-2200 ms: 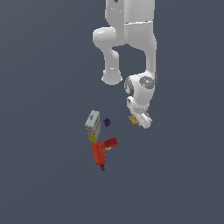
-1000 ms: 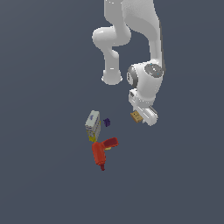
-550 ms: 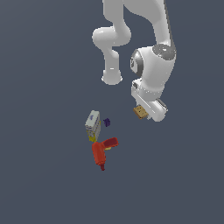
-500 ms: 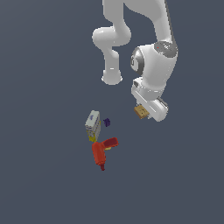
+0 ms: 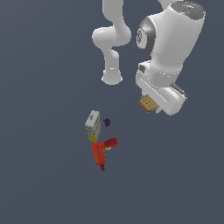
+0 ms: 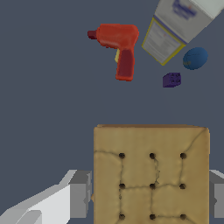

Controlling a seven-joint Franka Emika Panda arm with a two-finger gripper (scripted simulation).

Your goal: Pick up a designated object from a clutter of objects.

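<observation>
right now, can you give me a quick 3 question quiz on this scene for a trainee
1. True or false: the tan cracker block lies on the floor among the other items.
2. Which item lies nearest the red drill in the exterior view? A) grey-white box B) purple piece C) cracker block
3. Fill in: in the wrist view, a round ____ object shows beside the box.

Key:
1. False. It sits between the jaws of the gripper, raised clear of the clutter.
2. A. The box's yellow end is right beside the drill.
3. Blue.
</observation>
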